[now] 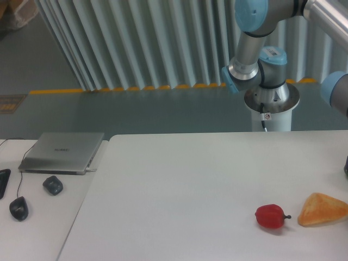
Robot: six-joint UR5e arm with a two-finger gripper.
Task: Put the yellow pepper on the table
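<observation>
the yellow pepper is nowhere in view, and the tool is out of frame, so its state can't be told. on the surface (179, 185), a red pepper (270, 216) and orange wedge (321, 210) sit near the right edge.

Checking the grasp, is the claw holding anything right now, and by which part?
Cannot be told: the claw is out of view. No yellow pepper shows; only the red pepper and orange wedge lie on the table.
</observation>
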